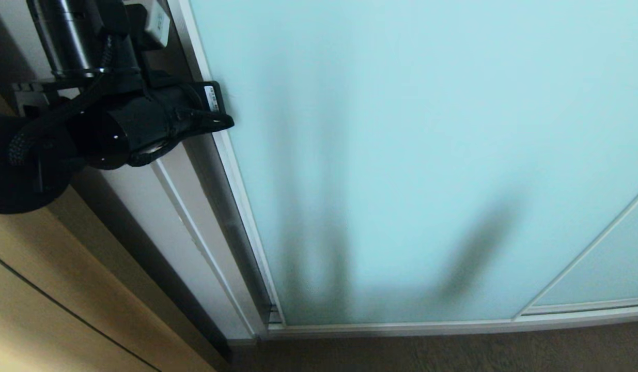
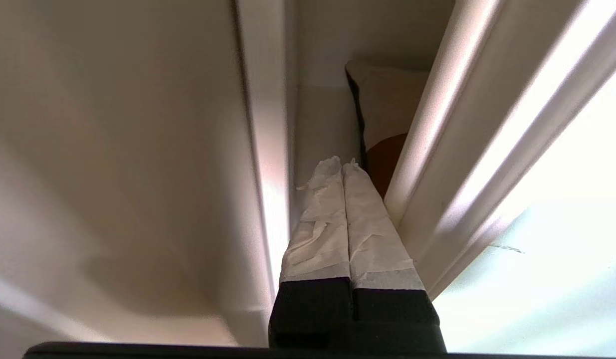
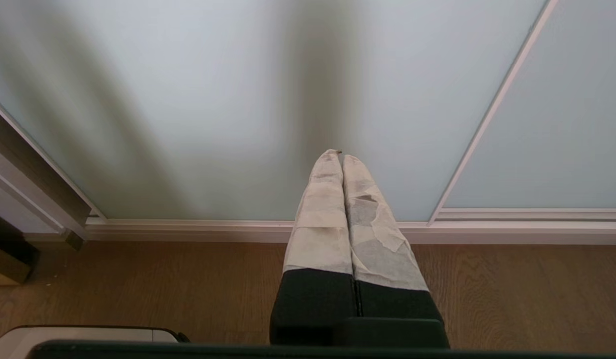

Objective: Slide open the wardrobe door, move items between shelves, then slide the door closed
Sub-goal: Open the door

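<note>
Inside the wardrobe gap, a cushion (image 2: 387, 114) stands on a white shelf (image 2: 320, 129), just beyond the left tool (image 2: 342, 164), fingers pressed together beside the sliding door (image 2: 562, 259).

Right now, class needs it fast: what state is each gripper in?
Left gripper: closed, holding nothing, tips in the gap beside the sliding wardrobe door.
Right gripper: closed, empty, pointing at the door.

Sliding wardrobe door (image 1: 427, 155): tall frosted aqua glass panel, slim silvery frame, standing upright, opened only a narrow crack at its left edge. Cushion (image 2: 387, 124) glimpsed through that crack: pale and tan-brown patches, black edging, standing upright on a white shelf (image 2: 320, 129).
</note>
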`<state>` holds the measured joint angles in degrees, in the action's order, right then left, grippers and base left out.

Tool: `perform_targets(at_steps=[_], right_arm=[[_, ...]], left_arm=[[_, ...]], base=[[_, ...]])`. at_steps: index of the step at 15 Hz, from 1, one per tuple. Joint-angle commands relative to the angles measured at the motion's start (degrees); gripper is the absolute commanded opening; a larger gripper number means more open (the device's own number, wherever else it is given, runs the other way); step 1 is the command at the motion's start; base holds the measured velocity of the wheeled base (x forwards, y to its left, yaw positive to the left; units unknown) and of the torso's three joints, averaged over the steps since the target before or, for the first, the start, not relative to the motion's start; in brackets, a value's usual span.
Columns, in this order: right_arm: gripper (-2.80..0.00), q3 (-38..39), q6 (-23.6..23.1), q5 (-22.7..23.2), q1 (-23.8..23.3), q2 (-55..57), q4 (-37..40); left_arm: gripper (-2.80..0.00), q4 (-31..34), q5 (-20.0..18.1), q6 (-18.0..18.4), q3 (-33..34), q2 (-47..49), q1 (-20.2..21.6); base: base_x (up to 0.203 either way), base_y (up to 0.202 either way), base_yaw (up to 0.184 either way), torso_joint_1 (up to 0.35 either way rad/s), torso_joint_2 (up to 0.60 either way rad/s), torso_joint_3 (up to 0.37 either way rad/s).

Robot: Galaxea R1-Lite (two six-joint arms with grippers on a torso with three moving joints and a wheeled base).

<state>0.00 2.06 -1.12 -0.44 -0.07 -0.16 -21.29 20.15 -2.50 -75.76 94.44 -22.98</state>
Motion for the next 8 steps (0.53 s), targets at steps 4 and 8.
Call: perform_targets(at_steps=[4, 8], right_arm=[[-2.8, 0.1, 0.0, 0.0, 0.0, 0.1, 0.0], [-2.8, 0.1, 0.0, 0.0, 0.0, 0.1, 0.0]], left_arm=[[-2.8, -2.5, -0.1, 0.0, -0.8, 5.2, -6.9], [-2.8, -8.0, -0.1, 0.2, -1.5, 9.2, -11.1]], base=[[0.0, 0.0, 0.0, 0.0, 0.0, 0.0], [0.0, 0.0, 0.0, 0.0, 0.0, 0.0]])
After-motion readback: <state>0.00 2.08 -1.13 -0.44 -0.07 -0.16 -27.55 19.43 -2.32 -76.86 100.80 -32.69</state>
